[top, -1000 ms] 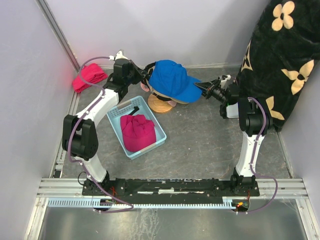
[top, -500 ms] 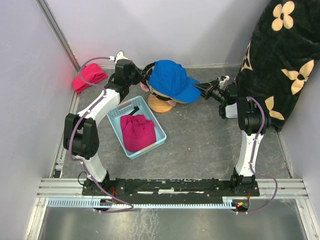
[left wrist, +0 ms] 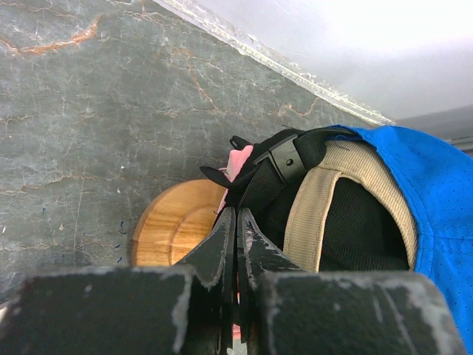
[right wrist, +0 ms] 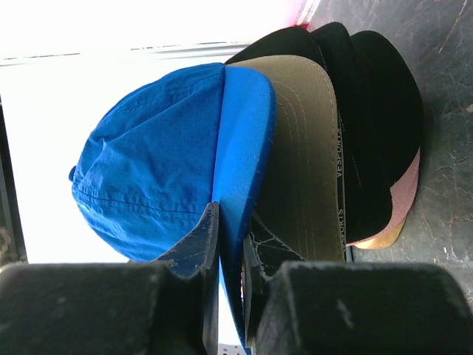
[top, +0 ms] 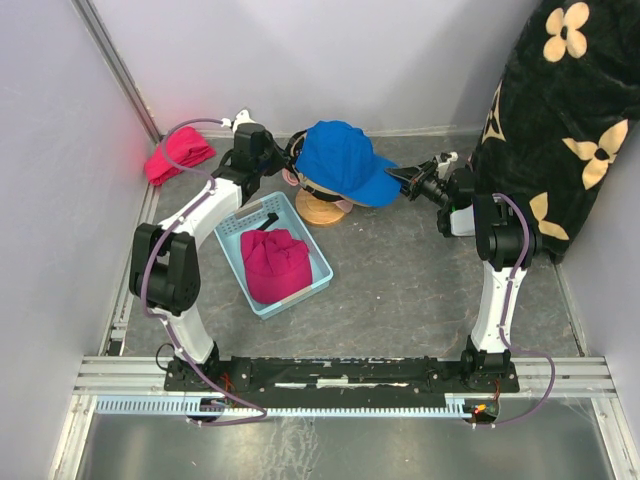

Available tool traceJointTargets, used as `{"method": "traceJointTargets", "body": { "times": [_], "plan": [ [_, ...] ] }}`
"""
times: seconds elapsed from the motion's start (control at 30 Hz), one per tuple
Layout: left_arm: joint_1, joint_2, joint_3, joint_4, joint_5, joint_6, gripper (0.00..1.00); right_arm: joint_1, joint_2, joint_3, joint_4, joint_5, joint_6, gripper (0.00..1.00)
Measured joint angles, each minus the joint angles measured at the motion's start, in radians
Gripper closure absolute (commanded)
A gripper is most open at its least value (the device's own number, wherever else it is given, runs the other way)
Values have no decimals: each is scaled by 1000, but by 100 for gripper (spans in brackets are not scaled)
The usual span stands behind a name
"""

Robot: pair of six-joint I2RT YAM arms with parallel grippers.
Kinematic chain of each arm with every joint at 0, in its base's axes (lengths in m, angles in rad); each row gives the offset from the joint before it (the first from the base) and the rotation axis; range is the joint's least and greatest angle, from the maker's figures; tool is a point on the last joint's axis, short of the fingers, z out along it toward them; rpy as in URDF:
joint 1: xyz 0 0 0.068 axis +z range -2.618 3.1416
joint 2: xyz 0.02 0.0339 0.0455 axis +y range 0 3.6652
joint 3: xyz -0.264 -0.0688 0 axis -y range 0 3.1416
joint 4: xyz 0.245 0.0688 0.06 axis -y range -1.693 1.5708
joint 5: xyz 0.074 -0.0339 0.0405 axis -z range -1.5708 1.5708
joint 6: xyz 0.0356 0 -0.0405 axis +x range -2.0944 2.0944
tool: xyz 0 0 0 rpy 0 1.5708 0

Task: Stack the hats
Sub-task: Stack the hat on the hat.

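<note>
Blue cotton is what you have in hand: the blue fabric baseball cap [top: 345, 160] sits on top of the stack on the round-topped wooden stand [left wrist: 174, 229], over the tan fabric cap [right wrist: 303, 148] and the black fabric caps [right wrist: 369, 111] beneath it. Your right gripper [right wrist: 228, 222] is nearly closed, one finger above and one below the edge of the blue brim, pinching it. Your left gripper [left wrist: 236, 218] is fully closed, its tips pinching the black rear strap [left wrist: 284, 159] at the back of the stack.

I judge the step to be seating this cap. Before you let go, check that the blue brim lies squarely over the tan one. Open the right jaws gently and draw straight back along the brim, so you don't drag the crown off-centre. Use the closed left tips only to steady the back, not to push. The magenta fabric cap [top: 275, 262] lies in the light blue plastic basket [top: 262, 212], not yet stacked.
</note>
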Motion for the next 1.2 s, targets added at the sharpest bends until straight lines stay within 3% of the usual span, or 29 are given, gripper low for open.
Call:
{"method": "traceJointTargets", "body": {
  "times": [0.43, 0.67, 0.8, 1.2],
  "plan": [
    [0, 5, -2, 0, 3, 0, 97, 0, 0, 4, -36, 0, -31, 78],
    [0, 8, 2, -3, 8, 0, 97, 2, 0, 4, -66, 4, -56, 67],
    [0, 8, 3, -5, 9, 0, 97, 2, 0, 3, -96, 11, -78, 52],
    [0, 8, 3, -9, 8, 0, 95, -5, -23, -42, -193, 72, -172, 47]
  ]
}}
